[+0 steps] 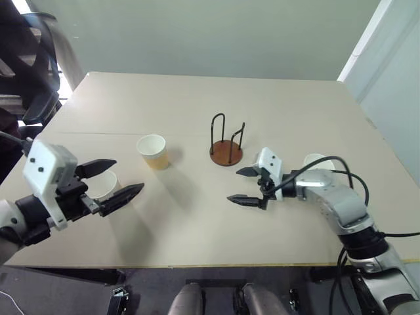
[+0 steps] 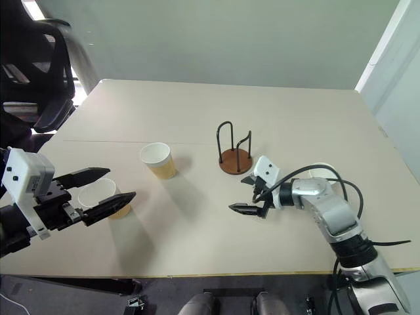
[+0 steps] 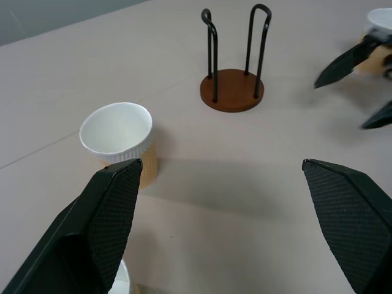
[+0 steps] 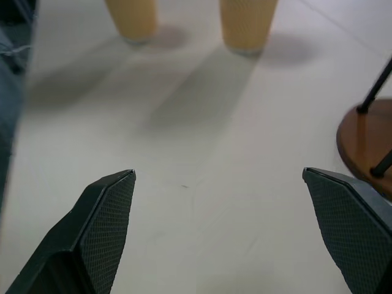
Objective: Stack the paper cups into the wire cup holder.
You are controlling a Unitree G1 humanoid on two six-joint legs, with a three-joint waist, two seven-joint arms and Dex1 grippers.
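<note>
Beige table [image 1: 197, 98] bare toward its far edge, both end effectors [image 1: 110, 183] [image 1: 248, 186] wide, empty, above its near half.

Third cup [image 1: 314, 159] (behind right arm [image 1: 328, 193]) mostly hidden.
</note>
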